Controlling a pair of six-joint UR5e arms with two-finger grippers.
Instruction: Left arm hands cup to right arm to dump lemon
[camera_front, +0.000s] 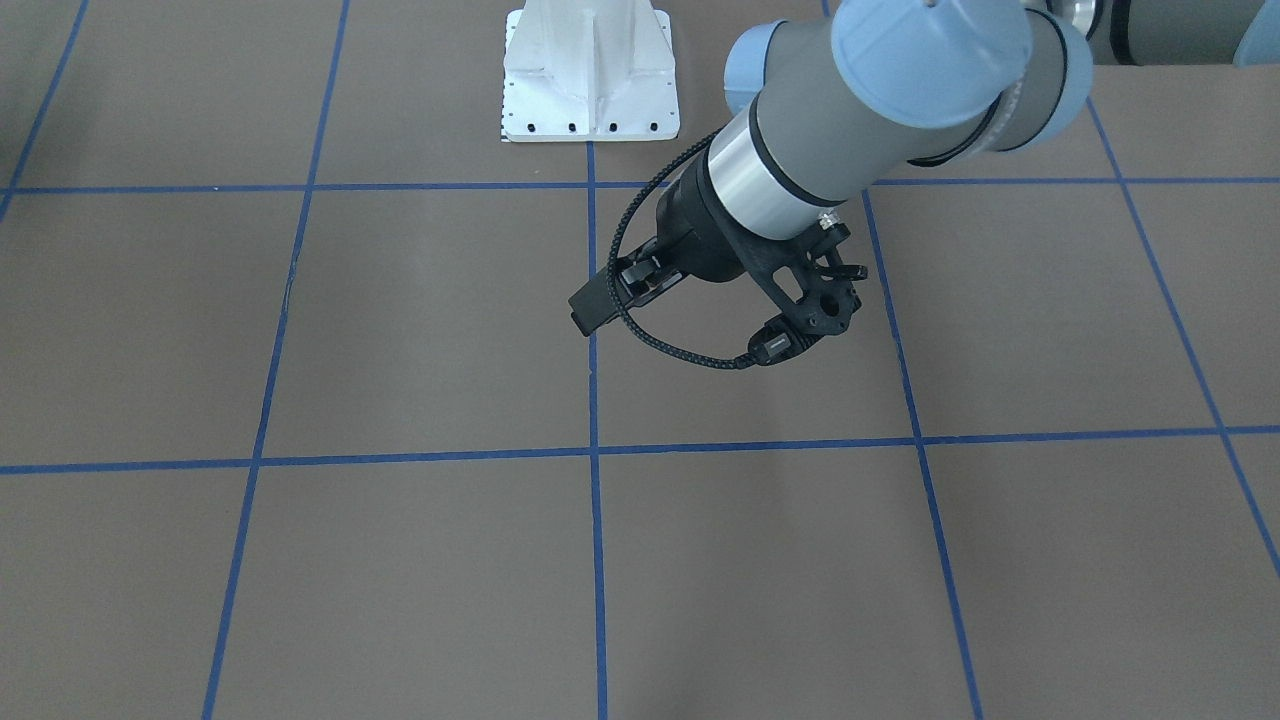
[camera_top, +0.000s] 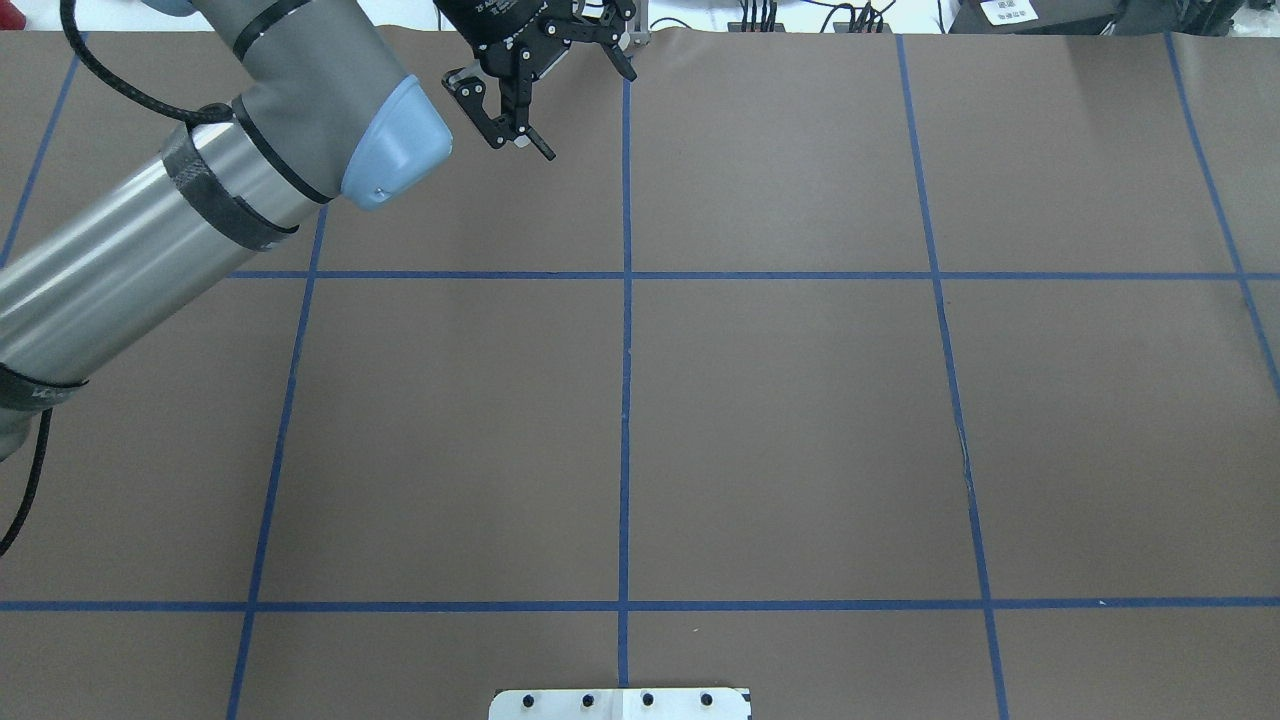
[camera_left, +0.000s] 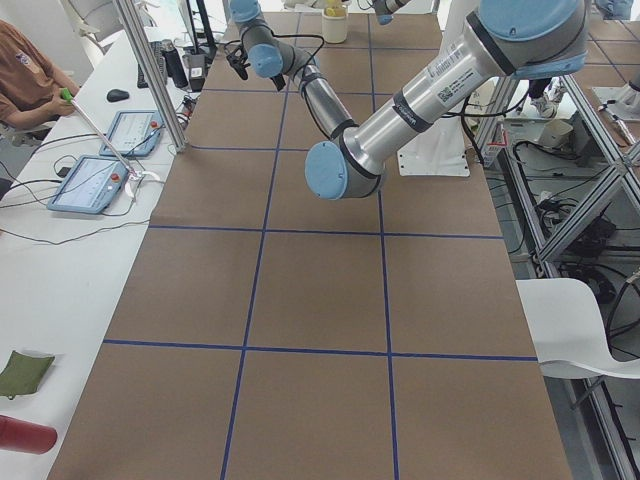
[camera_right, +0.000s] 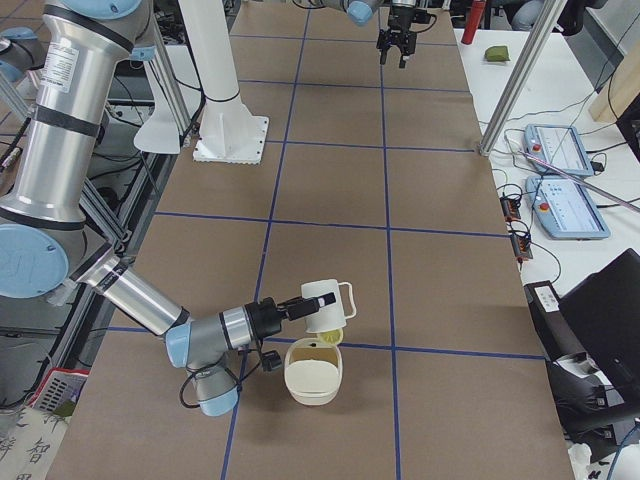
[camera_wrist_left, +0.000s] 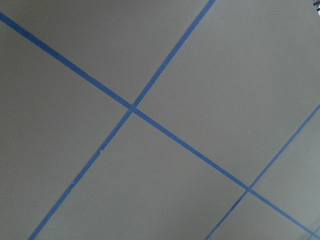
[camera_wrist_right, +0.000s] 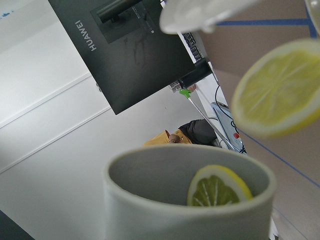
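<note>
Near: right gripper (camera_right: 303, 308) at the tipped cup (camera_right: 325, 298), just above cream bowl (camera_right: 312, 375); it's clamped on the cup. One lemon slice (camera_wrist_right: 217, 189) at cup's mouth, second slice (camera_wrist_right: 277, 90) beside. Far: left gripper (camera_top: 588, 115) spread apart above table (camera_top: 800, 400).

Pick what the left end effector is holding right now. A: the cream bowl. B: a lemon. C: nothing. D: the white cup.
C: in the overhead view the left end effector is spread open with nothing between its fingers, while the cup hangs tipped at the tip of the right arm, over a cream bowl.
</note>
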